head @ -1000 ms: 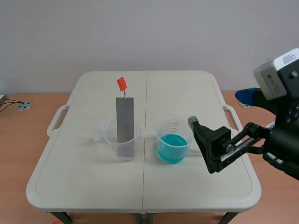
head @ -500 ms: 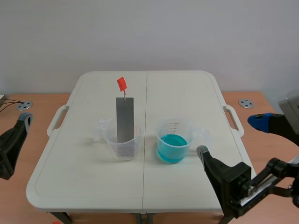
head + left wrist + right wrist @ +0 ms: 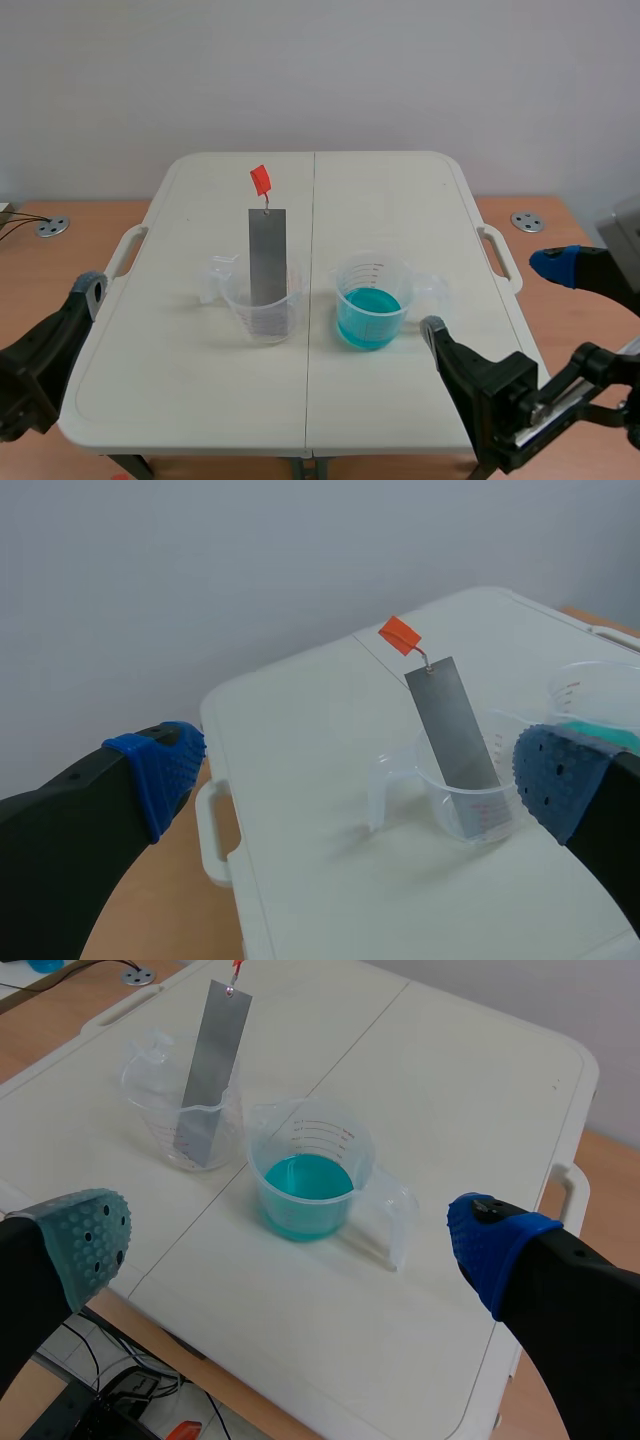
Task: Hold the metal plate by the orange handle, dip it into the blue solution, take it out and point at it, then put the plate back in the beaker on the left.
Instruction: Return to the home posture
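Standing upright in the clear plastic beaker [image 3: 262, 312] on the left half of the white folding table [image 3: 400, 200]: one grey rectangular metal plate [image 3: 267, 255], with a small orange handle [image 3: 260, 180] hooked at its top.
Just beside it: a clear measuring beaker of blue solution [image 3: 369, 318].
Left gripper [image 3: 355, 775]: fingers spread, empty, low by the table's left edge.
Right gripper [image 3: 290, 1235]: fingers spread, empty.
Step in hand, judged: reaching for the handle. Approach above the rim, pinch only the orange tab, and lift straight up to avoid tipping the light beaker.
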You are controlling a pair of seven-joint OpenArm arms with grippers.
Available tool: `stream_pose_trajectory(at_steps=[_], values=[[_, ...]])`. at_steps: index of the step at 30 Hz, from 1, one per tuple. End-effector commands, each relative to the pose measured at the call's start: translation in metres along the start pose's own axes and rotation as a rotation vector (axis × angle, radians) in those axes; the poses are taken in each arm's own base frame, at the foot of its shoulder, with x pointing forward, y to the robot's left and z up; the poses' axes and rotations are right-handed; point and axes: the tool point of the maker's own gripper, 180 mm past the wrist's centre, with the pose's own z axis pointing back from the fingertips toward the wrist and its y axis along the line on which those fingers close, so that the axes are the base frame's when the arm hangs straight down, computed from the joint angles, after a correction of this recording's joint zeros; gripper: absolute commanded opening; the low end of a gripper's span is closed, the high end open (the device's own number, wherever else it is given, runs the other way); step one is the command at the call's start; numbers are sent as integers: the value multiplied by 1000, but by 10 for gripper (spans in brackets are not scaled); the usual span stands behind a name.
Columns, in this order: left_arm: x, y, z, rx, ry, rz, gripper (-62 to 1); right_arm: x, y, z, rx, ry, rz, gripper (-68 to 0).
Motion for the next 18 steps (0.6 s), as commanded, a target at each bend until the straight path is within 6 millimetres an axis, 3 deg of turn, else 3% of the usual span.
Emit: stream_pose_trajectory(at_steps=[1,18], values=[[12,3,-2,0,-39,-11,14,14,-2,-1,2,-45,13,-12],[-1,3,-2,1,31,-10,14,17,-4,-4,-1,-55,21,-12]])
